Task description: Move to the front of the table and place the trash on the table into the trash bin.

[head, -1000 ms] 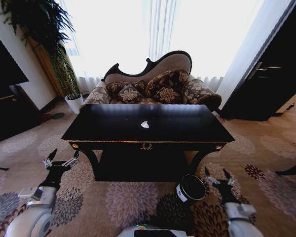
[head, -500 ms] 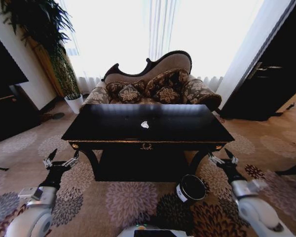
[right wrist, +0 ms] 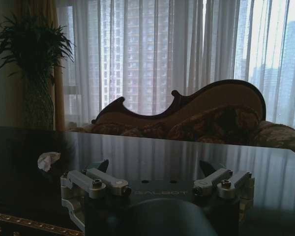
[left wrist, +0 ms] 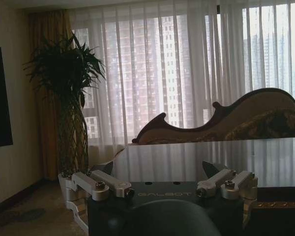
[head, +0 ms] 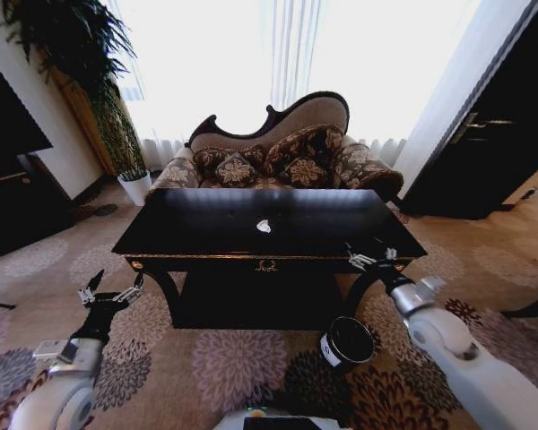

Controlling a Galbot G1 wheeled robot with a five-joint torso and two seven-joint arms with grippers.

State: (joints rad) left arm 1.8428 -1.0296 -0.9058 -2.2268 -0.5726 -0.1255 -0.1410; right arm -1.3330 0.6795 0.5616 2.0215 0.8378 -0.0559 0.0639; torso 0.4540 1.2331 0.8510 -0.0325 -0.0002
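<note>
The glossy black table (head: 206, 235) stands straight ahead. A single white crumpled paper lump of trash (head: 264, 227) lies near the middle of its top; it also lies on the tabletop (right wrist: 187, 155) in the right wrist view, as trash (right wrist: 48, 160) ahead and off to one side. The small black trash bin (head: 348, 341) with a white label sits on the carpet below the table's front right. My right gripper (head: 372, 256) (right wrist: 155, 167) is open at the table's front right edge, a little above tabletop height. My left gripper (head: 112, 292) (left wrist: 162, 172) is held open and level, a little above tabletop height, off the table's front left corner.
A patterned brown sofa (head: 278, 157) stands right behind the table, under bright curtained windows. A tall plant (head: 90, 81) in a white pot is at the back left. A dark door flanks the right side, dark furniture (head: 9, 179) the left. Flowered carpet lies all round.
My right arm has risen from low beside the trash bin and swung inward to the table's front right edge. The left arm, the trash and the bin have stayed put.
</note>
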